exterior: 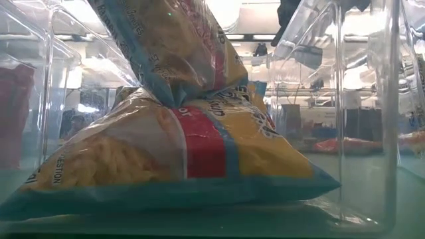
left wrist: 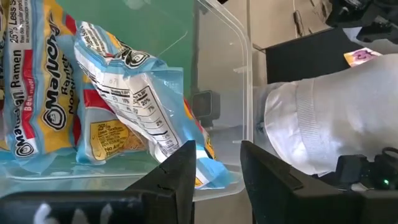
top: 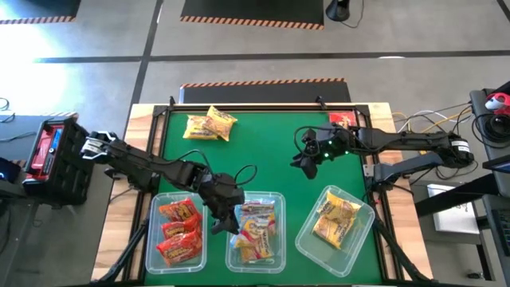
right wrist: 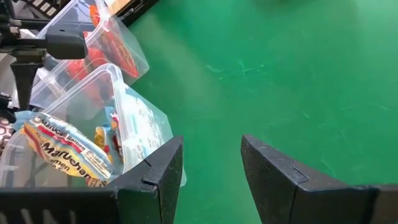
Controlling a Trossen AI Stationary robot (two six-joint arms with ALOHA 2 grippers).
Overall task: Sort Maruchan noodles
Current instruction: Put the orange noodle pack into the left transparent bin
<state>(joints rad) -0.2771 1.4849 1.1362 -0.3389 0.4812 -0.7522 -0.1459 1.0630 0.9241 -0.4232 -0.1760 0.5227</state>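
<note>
Three clear tubs stand along the table's near edge. The left tub holds red packets, the middle tub blue-edged yellow-pink ones, and the right tub yellow ones. Two yellow packets lie flat on the green mat near the far left. A red packet lies near the far right corner. My left gripper hangs open over the middle tub's left rim. In the left wrist view, a blue-edged packet leans on others just beyond my left gripper. My right gripper is open above bare mat, nothing between its fingers.
The green mat's middle is bare between the arms. A raised frame borders the mat. Cables and equipment sit off the table to the right, and a red and black box to the left. In the low view, a blue-edged packet fills the foreground.
</note>
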